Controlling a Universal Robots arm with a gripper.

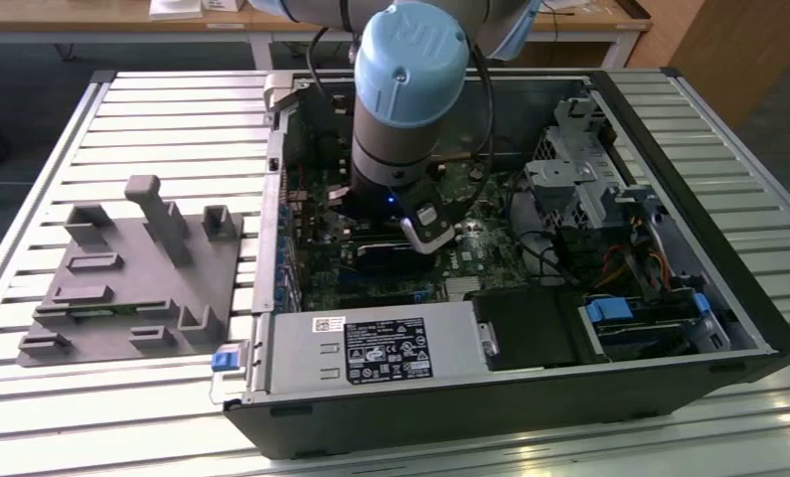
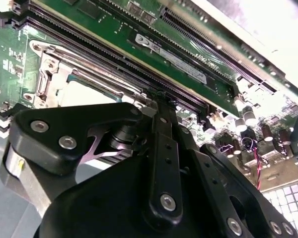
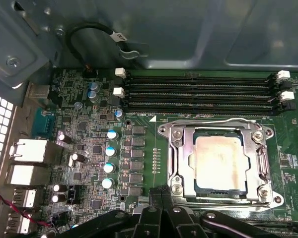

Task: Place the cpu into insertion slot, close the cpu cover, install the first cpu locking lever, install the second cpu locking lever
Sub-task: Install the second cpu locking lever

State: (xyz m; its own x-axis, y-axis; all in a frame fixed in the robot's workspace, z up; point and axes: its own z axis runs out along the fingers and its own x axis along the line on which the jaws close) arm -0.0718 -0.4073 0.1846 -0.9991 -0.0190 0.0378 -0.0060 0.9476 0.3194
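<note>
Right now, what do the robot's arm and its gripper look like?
The arm is a silver-grey tube with a light blue rounded joint cap, and a black cable runs beside it. Near its wrist sit a small blue light and a grey bracket. The gripper is black, built of flat linked bars fastened with silver screws.

label on grey power-supply box (image 1: 384,350), print too small to read, no other legible txt

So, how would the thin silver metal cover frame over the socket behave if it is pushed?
The thin silver metal cover frame looks like stiff sheet metal, so it probably would not flop. It lies flat around the dull silver chip, so it seems unlikely to tip.
</note>
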